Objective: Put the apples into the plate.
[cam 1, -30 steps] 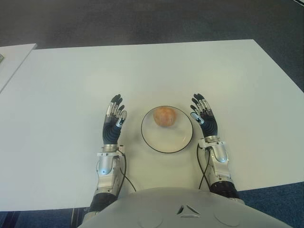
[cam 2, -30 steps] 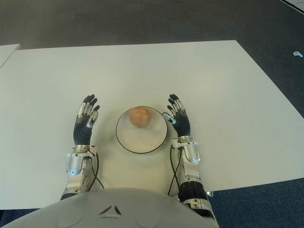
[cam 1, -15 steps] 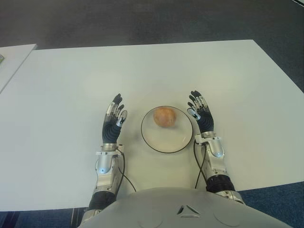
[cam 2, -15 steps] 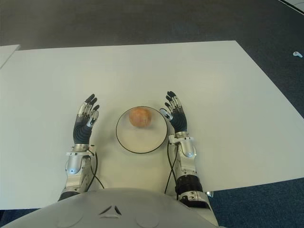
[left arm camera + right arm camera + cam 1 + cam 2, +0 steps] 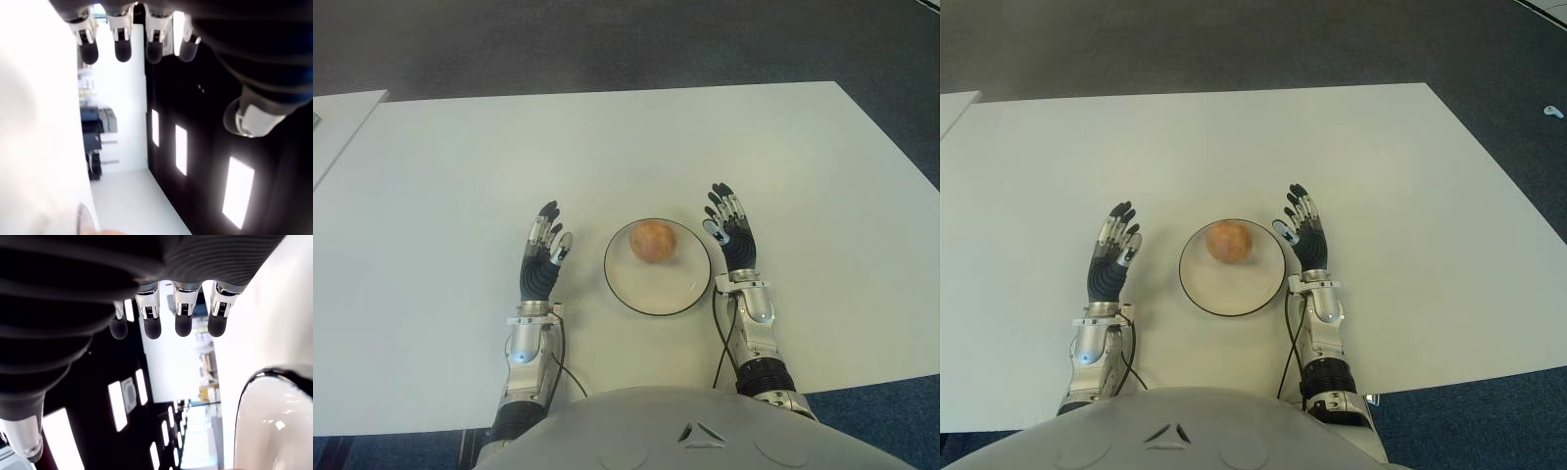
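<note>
One reddish-yellow apple (image 5: pixel 652 240) lies in the far half of a white plate (image 5: pixel 656 284) with a dark rim, set on the white table (image 5: pixel 626 137) in front of me. My left hand (image 5: pixel 542 258) shows left of the plate, fingers straight and spread, holding nothing. My right hand (image 5: pixel 729 232) shows just right of the plate's rim, fingers also extended and empty. The right wrist view shows the straight fingertips (image 5: pixel 183 323) and the plate's rim (image 5: pixel 254 377) beside them.
A second white table edge (image 5: pixel 337 117) shows at the far left. Dark carpet (image 5: pixel 607 44) lies beyond the table. Cables (image 5: pixel 722 338) run along both forearms near the table's front edge.
The left hand has drawn back a little toward me and leftward. The right hand shifted slightly toward the plate, then settled. The apple and plate have not moved.
</note>
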Controlling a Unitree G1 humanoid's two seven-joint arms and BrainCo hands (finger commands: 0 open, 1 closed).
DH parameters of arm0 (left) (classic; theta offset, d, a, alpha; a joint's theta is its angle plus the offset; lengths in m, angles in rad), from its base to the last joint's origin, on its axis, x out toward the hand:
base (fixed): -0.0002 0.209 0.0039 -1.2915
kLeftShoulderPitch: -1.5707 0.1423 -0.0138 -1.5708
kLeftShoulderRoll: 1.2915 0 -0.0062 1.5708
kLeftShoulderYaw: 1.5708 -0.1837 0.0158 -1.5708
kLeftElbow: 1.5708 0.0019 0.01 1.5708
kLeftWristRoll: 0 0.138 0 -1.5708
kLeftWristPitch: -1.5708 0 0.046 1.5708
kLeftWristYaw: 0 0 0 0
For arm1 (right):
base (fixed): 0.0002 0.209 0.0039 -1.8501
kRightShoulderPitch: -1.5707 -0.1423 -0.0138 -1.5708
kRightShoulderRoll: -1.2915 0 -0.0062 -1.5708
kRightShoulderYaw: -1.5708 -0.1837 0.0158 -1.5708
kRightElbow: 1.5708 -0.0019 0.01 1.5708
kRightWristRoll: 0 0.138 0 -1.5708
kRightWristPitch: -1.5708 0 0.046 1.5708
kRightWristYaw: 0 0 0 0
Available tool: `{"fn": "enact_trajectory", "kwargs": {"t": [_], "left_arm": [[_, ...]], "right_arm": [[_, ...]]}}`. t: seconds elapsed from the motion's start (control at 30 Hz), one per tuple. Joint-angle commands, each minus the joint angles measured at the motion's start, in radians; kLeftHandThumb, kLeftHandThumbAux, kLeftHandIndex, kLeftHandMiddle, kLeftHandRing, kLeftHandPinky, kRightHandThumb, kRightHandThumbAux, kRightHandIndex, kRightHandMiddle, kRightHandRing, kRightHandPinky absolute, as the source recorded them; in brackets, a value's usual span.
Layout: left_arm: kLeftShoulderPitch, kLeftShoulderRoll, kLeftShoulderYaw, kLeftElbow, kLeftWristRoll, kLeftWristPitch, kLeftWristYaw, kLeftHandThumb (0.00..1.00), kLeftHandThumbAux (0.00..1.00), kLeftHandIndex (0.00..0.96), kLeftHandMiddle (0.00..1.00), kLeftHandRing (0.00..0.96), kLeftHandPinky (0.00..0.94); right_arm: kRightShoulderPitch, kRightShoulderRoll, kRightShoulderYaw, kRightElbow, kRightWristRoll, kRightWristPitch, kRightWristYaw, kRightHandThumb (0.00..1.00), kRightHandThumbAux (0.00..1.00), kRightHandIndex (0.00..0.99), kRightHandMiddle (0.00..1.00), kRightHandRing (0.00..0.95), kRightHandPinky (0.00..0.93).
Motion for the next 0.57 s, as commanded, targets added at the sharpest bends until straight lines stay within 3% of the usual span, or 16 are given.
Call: {"fn": "enact_trajectory", "kwargs": {"t": [0.03, 0.2, 0.57], "left_arm": [[0.099, -0.029, 0.004, -0.009, 0.082, 0.104, 0.091, 0.001, 0.444, 0.073, 0.045, 0.006, 0.0], [0.134, -0.047, -0.011, -0.084, 0.113, 0.187, 0.137, 0.022, 0.428, 0.071, 0.052, 0.01, 0.0], [0.163, -0.066, -0.047, -0.177, 0.154, 0.288, 0.174, 0.041, 0.413, 0.044, 0.036, 0.0, 0.0]], "right_arm": [[0.083, 0.023, -0.007, 0.057, -0.005, -0.01, -0.03, 0.17, 0.579, 0.0, 0.0, 0.0, 0.0], [0.091, 0.017, -0.006, 0.047, -0.024, -0.009, -0.05, 0.169, 0.567, 0.0, 0.0, 0.0, 0.0], [0.105, 0.013, 0.001, 0.008, -0.046, 0.027, -0.078, 0.17, 0.555, 0.0, 0.0, 0.0, 0.0]]}}
